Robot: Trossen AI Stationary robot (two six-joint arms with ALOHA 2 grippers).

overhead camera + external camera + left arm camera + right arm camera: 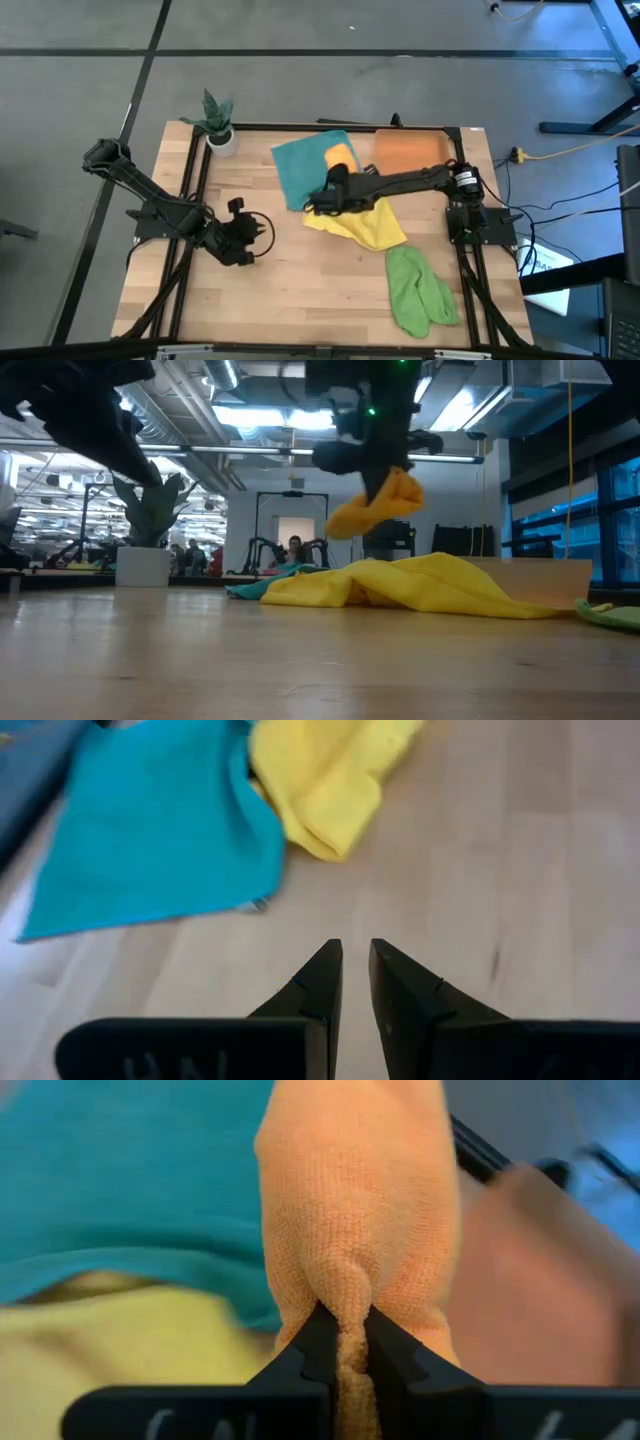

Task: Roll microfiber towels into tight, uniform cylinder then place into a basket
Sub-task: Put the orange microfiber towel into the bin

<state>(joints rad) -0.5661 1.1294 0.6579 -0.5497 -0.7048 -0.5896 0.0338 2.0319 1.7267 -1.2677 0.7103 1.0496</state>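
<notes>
the right end effector (343, 1342) is pinched tight on a fold of the soft orange microfiber towel (355, 1210), which hangs bunched from its fingers; in the low view that orange towel (378, 505) dangles in the air clear of the tabletop, above the crumpled yellow microfiber towel (420, 585). from above, the right end effector (322, 200) sits over the middle-rear of the pale wooden tabletop (300, 280), with the orange cloth showing just beyond it over the teal microfiber towel (300, 165), which lies spread flat. the yellow towel (365, 225) lies rumpled beside and partly under the right arm, overlapping the teal one's near edge. the light green microfiber towel (415, 290) lies in a long heap nearer the front right, apart from the yellow one. the shallow translucent orange plastic basket (410, 150) stands at the rear right of the tabletop, just beside the teal towel, and nothing is visible inside it. the left end effector (355, 975) waits over bare wood at the left side, its fingers only slightly parted and holding nothing. a small white pot with a green plant (218, 125) stands at the rear left corner.
</notes>
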